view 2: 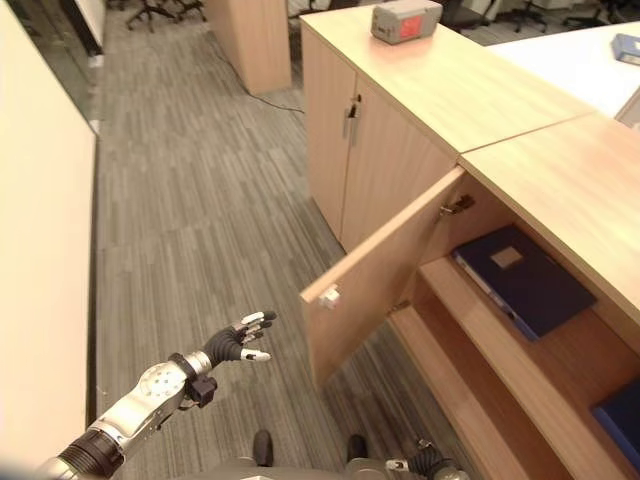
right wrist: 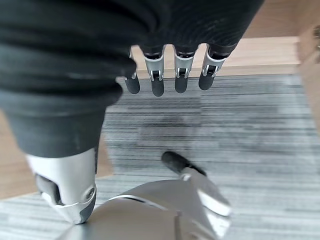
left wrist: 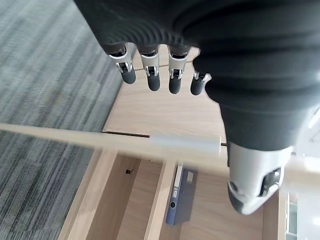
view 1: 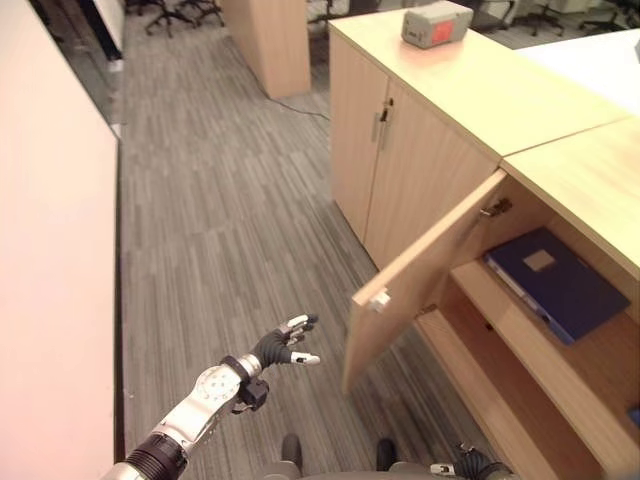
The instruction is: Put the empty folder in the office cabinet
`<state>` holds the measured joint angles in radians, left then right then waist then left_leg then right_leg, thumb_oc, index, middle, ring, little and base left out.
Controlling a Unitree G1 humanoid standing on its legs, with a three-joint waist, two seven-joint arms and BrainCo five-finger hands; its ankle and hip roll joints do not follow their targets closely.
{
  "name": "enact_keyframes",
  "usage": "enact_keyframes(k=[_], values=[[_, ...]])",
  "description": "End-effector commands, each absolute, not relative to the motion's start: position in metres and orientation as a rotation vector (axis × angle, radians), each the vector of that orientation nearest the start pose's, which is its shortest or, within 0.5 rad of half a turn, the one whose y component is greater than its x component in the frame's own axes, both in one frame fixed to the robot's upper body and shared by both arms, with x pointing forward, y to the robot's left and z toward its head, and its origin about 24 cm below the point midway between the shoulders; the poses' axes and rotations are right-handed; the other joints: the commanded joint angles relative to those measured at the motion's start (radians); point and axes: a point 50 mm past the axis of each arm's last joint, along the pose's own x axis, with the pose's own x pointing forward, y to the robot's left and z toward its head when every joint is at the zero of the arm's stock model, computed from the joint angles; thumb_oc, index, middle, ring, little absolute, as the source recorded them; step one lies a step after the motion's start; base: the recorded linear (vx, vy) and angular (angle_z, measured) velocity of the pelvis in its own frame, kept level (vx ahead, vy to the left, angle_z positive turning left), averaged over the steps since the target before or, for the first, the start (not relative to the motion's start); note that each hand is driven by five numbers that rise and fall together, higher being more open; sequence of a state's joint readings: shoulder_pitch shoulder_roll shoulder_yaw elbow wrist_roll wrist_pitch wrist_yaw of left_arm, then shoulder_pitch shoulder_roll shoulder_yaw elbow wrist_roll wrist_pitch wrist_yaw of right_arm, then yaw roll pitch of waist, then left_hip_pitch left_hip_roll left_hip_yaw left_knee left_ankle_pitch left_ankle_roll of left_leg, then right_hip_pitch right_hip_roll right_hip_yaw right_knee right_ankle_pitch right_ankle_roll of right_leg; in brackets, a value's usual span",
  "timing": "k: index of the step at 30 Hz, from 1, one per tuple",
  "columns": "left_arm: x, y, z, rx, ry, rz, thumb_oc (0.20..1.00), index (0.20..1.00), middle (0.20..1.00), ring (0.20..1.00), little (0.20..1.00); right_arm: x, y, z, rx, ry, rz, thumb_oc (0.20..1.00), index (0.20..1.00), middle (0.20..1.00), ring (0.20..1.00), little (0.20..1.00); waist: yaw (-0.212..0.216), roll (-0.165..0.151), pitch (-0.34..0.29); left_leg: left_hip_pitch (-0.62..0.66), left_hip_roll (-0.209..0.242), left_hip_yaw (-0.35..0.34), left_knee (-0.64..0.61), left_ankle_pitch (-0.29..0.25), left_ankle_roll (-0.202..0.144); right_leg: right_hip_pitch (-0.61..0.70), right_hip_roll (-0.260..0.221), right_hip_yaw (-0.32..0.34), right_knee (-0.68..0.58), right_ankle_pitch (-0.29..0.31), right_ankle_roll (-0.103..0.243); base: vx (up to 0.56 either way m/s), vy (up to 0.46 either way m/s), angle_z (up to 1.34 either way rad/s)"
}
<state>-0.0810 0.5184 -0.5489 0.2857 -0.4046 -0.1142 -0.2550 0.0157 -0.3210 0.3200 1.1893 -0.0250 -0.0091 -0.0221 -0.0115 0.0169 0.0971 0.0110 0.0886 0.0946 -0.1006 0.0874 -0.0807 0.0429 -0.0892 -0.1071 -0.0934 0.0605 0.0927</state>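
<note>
A dark blue folder (view 1: pixel 555 280) lies flat on the upper shelf inside the wooden office cabinet (view 1: pixel 575 190). The cabinet's door (view 1: pixel 420 285) stands swung open towards me, with a small white handle (view 1: pixel 379 299) near its free edge. My left hand (view 1: pixel 285 346) hovers open above the carpet, a little left of and below that handle, and holds nothing. In the left wrist view its straight fingers (left wrist: pixel 151 75) point over the door's edge (left wrist: pixel 185 144), with the folder (left wrist: pixel 181 197) beyond. My right hand (right wrist: pixel 157 80) hangs low with relaxed fingers over the floor, empty.
A grey box with a red label (view 1: pixel 436 24) sits on top of the neighbouring closed cabinet (view 1: pixel 400 160). A pale wall panel (view 1: pixel 50 300) runs along my left. Another blue item (view 2: pixel 622 415) lies on the upper shelf. Grey carpet (view 1: pixel 230 200) stretches ahead.
</note>
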Motion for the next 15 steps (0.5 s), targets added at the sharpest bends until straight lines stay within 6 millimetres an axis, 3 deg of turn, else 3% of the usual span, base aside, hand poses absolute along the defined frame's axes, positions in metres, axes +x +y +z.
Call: enact_keyframes(k=[1, 9, 12, 13, 14, 15], values=[[0.269, 0.128, 0.024, 0.162, 0.11, -0.692, 1.0, 1.0, 1.0, 1.0, 1.0, 0.09, -0.245, -0.158, -0.529, 1.235, 0.112, 1.0, 1.0, 1.0, 1.0, 1.0, -0.014, -0.049, 0.032, 0.082, -0.024, -0.012, 0.013, -0.154, 0.019, -0.018, -0.107, -0.026, 0.061, -0.017, 0.109, -0.03, 0.039, 0.04], [0.264, 0.111, 0.022, 0.099, 0.099, -0.706, 1.0, 1.0, 1.0, 1.0, 1.0, 0.09, -0.24, -0.159, -0.507, 1.237, 0.102, 1.0, 1.0, 1.0, 1.0, 1.0, -0.024, -0.046, 0.027, 0.088, -0.045, 0.019, 0.013, -0.159, 0.034, -0.033, -0.125, -0.019, 0.082, -0.005, 0.119, -0.06, 0.052, -0.06], [0.274, 0.102, 0.021, 0.116, 0.094, -0.673, 1.0, 1.0, 1.0, 1.0, 1.0, 0.092, -0.236, -0.16, -0.482, 1.23, 0.094, 1.0, 1.0, 1.0, 1.0, 1.0, -0.051, -0.041, 0.051, 0.09, -0.035, 0.054, 0.013, -0.154, 0.041, -0.093, -0.113, -0.01, 0.19, -0.018, 0.123, -0.13, 0.013, -0.22], [0.281, 0.102, 0.02, 0.129, 0.1, -0.633, 1.0, 1.0, 1.0, 1.0, 1.0, 0.097, -0.235, -0.159, -0.492, 1.219, 0.101, 1.0, 1.0, 1.0, 1.0, 1.0, -0.051, -0.033, 0.061, 0.093, -0.021, 0.094, 0.013, -0.15, 0.039, -0.124, -0.135, -0.076, 0.237, -0.015, 0.129, -0.18, -0.003, -0.42], [0.281, 0.102, 0.02, 0.128, 0.099, -0.632, 1.0, 1.0, 1.0, 1.0, 1.0, 0.098, -0.235, -0.159, -0.493, 1.218, 0.1, 1.0, 1.0, 1.0, 1.0, 1.0, -0.051, -0.032, 0.062, 0.094, -0.021, 0.094, 0.013, -0.151, 0.039, -0.126, -0.136, -0.075, 0.24, -0.017, 0.129, -0.11, -0.073, -0.82], [0.289, 0.105, 0.018, 0.14, 0.116, -0.581, 1.0, 1.0, 1.0, 1.0, 1.0, 0.098, -0.235, -0.159, -0.503, 1.214, 0.111, 1.0, 1.0, 1.0, 1.0, 1.0, -0.048, -0.028, 0.054, 0.103, -0.005, 0.142, 0.014, -0.146, 0.031, -0.124, -0.18, -0.194, 0.255, -0.008, 0.114, -0.02, -0.055, -1.12]])
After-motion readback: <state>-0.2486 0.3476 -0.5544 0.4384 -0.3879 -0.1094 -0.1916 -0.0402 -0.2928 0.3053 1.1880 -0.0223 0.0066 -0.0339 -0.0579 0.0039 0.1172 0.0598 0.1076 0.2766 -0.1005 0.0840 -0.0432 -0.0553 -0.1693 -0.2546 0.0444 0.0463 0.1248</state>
